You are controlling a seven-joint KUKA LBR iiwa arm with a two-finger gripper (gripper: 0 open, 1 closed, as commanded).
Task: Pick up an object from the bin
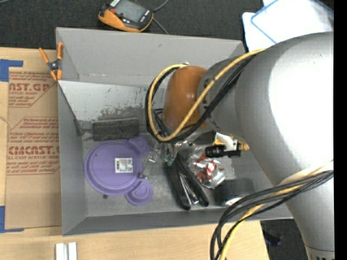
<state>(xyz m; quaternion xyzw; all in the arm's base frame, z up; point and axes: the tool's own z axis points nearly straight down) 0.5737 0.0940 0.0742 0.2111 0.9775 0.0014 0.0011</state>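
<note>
My gripper [162,155] hangs low in the middle of the bin, below the arm's orange cover. It stands just right of a flat purple round lid [111,169] with a white label, and just above the upper end of a black-handled tool [185,186]. A dark grey rectangular block [115,129] lies up and to the left of it, by the bin's back slope. Nothing shows between its tips.
Right of the gripper lie a crinkled clear packet with red print [210,171], a small dark bottle with a pale cap [226,148] and a black object [237,190] at the front right. The arm and its cables cover the bin's right side.
</note>
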